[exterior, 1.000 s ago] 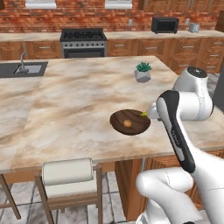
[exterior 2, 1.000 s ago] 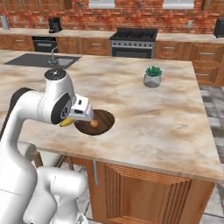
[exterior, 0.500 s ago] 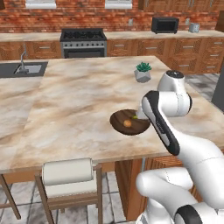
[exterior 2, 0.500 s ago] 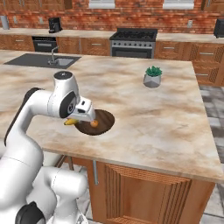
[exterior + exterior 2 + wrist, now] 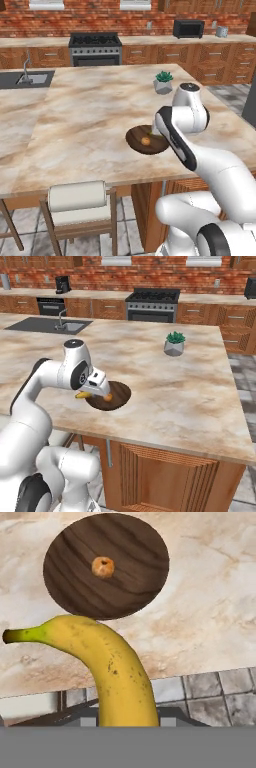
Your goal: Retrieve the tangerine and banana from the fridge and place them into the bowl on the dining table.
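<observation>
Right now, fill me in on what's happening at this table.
The robot's tool is shut on the banana and carries it above the near edge of the dining table, close to the wooden bowl. The tangerine already sits in the bowl. The banana is not yet in the bowl. A small potted plant stands farther back on the table.

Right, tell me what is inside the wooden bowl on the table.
The tangerine lies alone inside the bowl, near its middle. The banana is not in it; the gripper holds it above the table's near edge. Nothing in the bowl is covered.
</observation>
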Controlling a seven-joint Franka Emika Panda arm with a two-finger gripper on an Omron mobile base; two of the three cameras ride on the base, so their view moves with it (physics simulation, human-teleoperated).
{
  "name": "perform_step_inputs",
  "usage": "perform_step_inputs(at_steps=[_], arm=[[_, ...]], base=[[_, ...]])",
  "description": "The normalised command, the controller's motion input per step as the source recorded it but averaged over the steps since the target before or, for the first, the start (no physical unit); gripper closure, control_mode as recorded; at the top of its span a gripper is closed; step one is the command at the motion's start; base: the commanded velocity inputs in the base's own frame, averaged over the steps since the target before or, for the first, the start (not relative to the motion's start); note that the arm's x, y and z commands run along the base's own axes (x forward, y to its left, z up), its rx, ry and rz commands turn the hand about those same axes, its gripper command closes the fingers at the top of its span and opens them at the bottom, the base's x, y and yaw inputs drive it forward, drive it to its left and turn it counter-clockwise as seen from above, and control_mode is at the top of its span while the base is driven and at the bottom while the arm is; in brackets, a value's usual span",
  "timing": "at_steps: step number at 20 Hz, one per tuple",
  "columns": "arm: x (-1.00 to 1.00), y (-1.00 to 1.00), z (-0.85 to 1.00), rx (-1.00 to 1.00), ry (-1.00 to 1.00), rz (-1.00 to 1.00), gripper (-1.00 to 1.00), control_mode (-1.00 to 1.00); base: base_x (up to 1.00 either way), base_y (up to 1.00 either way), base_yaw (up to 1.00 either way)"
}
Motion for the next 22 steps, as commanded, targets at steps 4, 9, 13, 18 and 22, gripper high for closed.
perform_step_inputs(at_steps=[4, 9, 13, 18, 22], arm=[[0.19, 0.00, -0.23, -0.02, -0.02, -0.13, 1.00, -1.00], [0.32, 0.00, -0.20, 0.00, 0.00, -0.11, 1.00, -1.00], [0.37, 0.00, -0.18, 0.00, 0.00, -0.07, 1.00, -1.00], [0.34, 0.00, -0.13, 0.00, 0.00, -0.01, 1.00, -1.00], [0.31, -0.01, -0.15, 0.00, 0.00, 0.00, 1.00, -1.00]], base=[[0.00, 0.00, 0.00], [0.00, 0.00, 0.00], [0.00, 0.00, 0.00], [0.00, 0.00, 0.00], [0.00, 0.00, 0.00]])
